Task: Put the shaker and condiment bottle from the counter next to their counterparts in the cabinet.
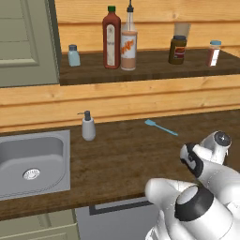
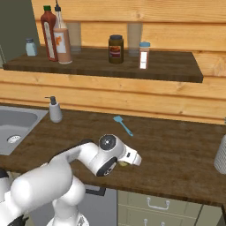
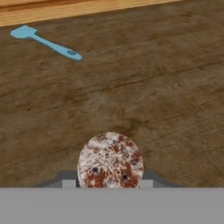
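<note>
The tiny yellow-green shaker (image 2: 122, 164) stands on the dark wood counter, tucked under my hand. From above, its speckled pale cap (image 3: 110, 159) sits between my fingertips. My gripper (image 3: 110, 181) points down at the counter, its fingers pressed against both sides of the cap. The peach-orange condiment bottle (image 1: 129, 49) (image 2: 63, 42) stands on the cabinet shelf (image 1: 154, 68), touching the tall dark red bottle (image 1: 111, 42) on its left. The pale blue shaker (image 1: 73, 56) (image 2: 30, 47) stands at the shelf's left end, by the grey-green door (image 1: 23, 42).
A light blue spatula (image 1: 161, 127) (image 3: 46, 42) lies on the counter beyond my hand. A grey soap dispenser (image 1: 88, 126) stands beside the sink (image 1: 33, 161). A dark jar (image 1: 177, 49) and a white shaker (image 1: 213, 53) occupy the shelf's right half.
</note>
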